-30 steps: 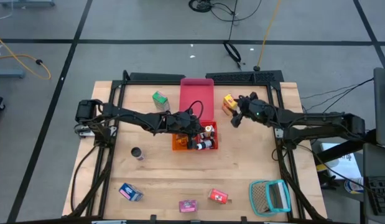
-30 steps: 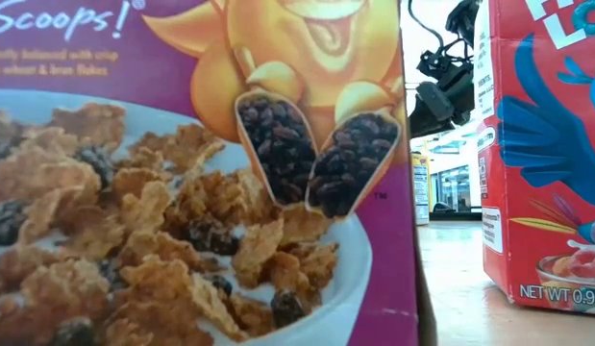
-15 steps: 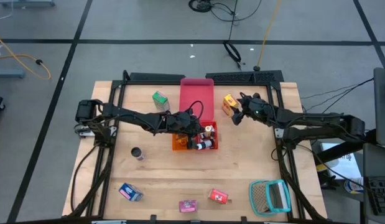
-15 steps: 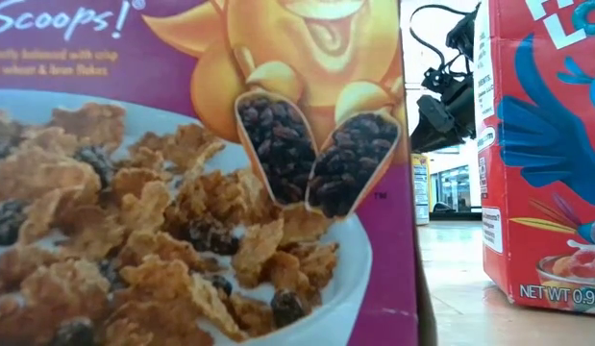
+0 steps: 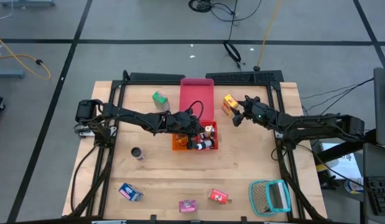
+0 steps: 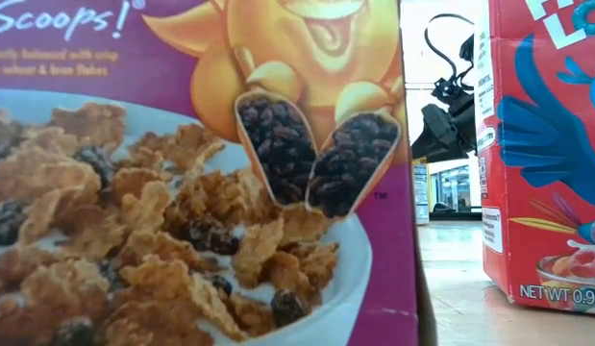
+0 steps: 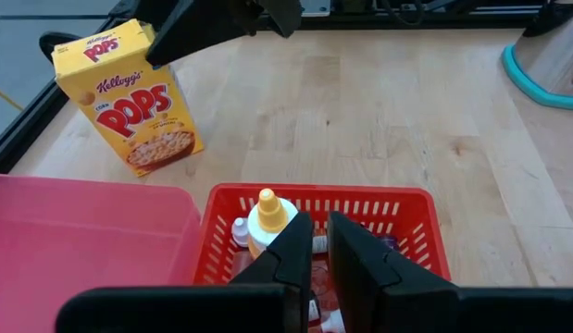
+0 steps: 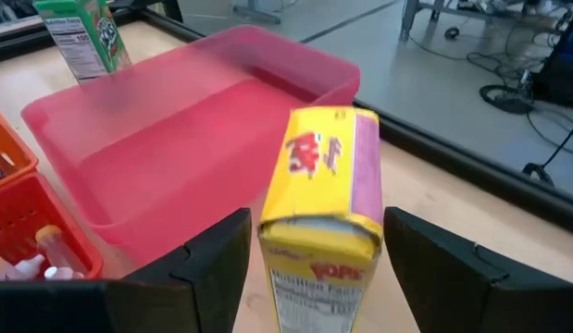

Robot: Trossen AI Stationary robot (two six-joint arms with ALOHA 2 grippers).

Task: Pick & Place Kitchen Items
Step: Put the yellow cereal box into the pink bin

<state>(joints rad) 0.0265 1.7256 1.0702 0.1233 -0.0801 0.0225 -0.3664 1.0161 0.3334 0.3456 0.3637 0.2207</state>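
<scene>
Your right gripper (image 8: 314,254) has slid in over the last second and now straddles the yellow cereal box (image 8: 325,199) beside the pink tray (image 5: 196,93), jaws wide, nothing held yet. Left gripper (image 7: 320,245) hangs nearly closed and empty over the red basket (image 7: 411,208). Looks ready to squeeze.

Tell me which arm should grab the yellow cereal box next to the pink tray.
The right. The right gripper is open with the yellow cereal box between its fingers, not yet clamped. The left gripper is nearly shut over the red basket, with the pink tray between it and the box.
</scene>
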